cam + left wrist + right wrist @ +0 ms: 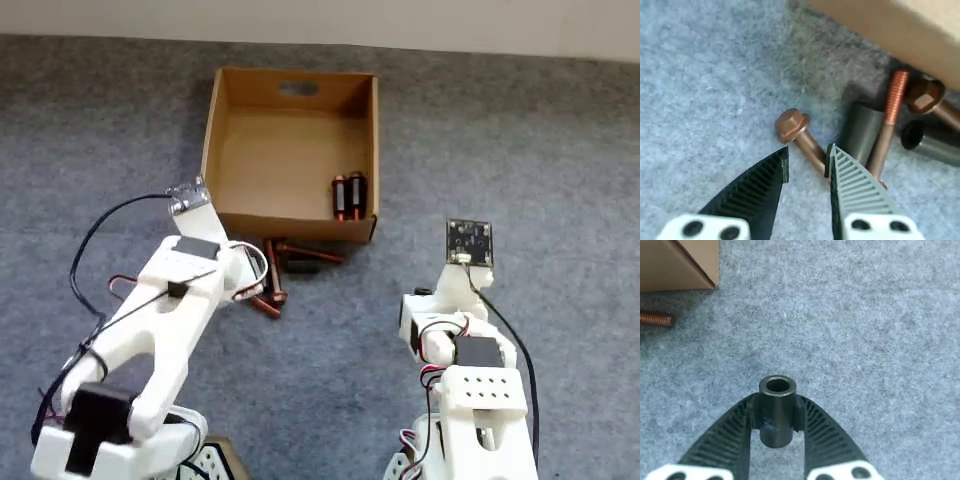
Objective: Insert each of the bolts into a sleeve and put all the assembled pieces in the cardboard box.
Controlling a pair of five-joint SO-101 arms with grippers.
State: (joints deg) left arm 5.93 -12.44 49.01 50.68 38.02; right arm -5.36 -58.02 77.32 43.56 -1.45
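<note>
Gripping, right gripper point(776, 405): both jaws are pressed on a dark sleeve point(776, 432), held between the fingertips with its open bore turned toward the wrist camera.
Room around the right gripper: bare grey carpet point(865, 315) lies on all sides of the sleeve. The nearest edge is a corner of the cardboard box point(680, 265), well apart. A threaded bolt end point(655, 319) lies on the carpet near that corner.
Left gripper point(807, 161): the jaws stand apart, low over the carpet, one tip on each side of the shank of a copper bolt point(791, 125). The grey tip is close against the shank; real contact cannot be told.
Pile beside the left gripper: a lying sleeve point(860, 132), a long bolt point(892, 105), a hex-head bolt point(922, 95) and a second sleeve point(932, 145) are crowded together, some touching.
Box wall: the brown outer wall rises just behind this pile, so that side is tight, while the carpet on the other side of the copper bolt is bare.
Box from the high view: its top is open, and two assembled pieces point(349, 197) stand side by side against the front wall, near the right corner.
Arms from the high view: the left arm point(170, 310) leans toward the box front. The right arm point(465, 330) stands apart, with broad carpet between it and the box.
</note>
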